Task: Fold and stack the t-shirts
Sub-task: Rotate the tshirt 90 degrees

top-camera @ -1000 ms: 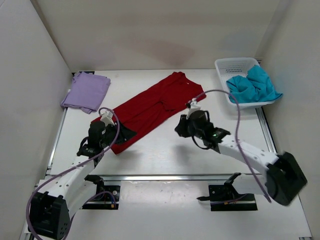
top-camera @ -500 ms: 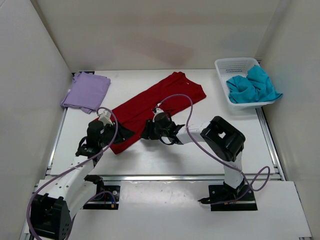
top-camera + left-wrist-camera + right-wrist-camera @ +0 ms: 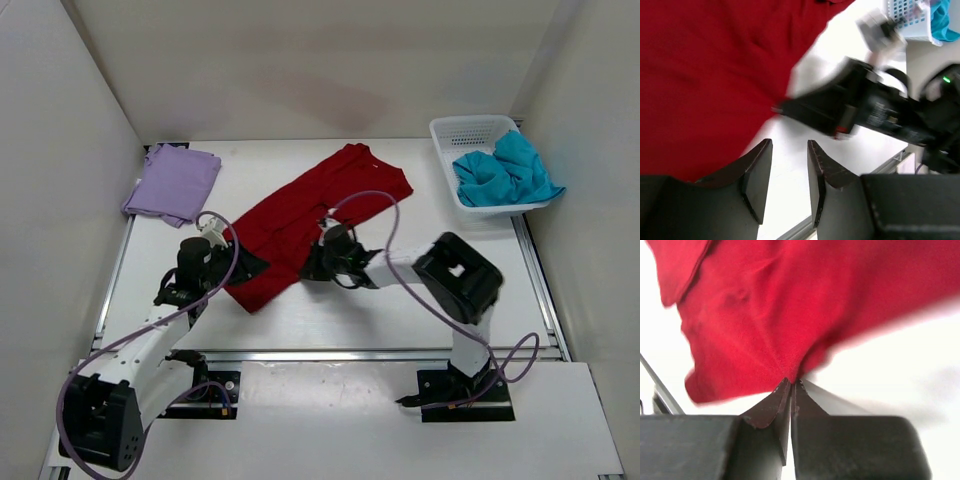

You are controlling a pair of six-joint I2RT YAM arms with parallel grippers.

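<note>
The deep red t-shirt [image 3: 300, 215] lies spread diagonally across the middle of the table. My right gripper [image 3: 308, 268] is shut on the shirt's near edge, and the cloth [image 3: 765, 315] puckers into the pinched fingertips [image 3: 790, 382]. My left gripper [image 3: 256, 266] sits at the shirt's lower left end, open, with bare table between its fingers [image 3: 788, 146] and red cloth [image 3: 705, 75] beside the left finger. The lavender t-shirt [image 3: 172, 183] lies folded at the back left. The teal t-shirt [image 3: 505, 170] is bunched in the basket.
The white lattice basket [image 3: 470, 128] stands at the back right against the side wall. White walls close in the table on three sides. Metal rails run along the table's near edge [image 3: 330, 353]. The right arm [image 3: 865, 107] crosses close in front of my left gripper.
My right arm swung left from mid-table to the red shirt's near edge and shut on it. The shirt's lower end shifted slightly right. The left gripper has barely moved.
</note>
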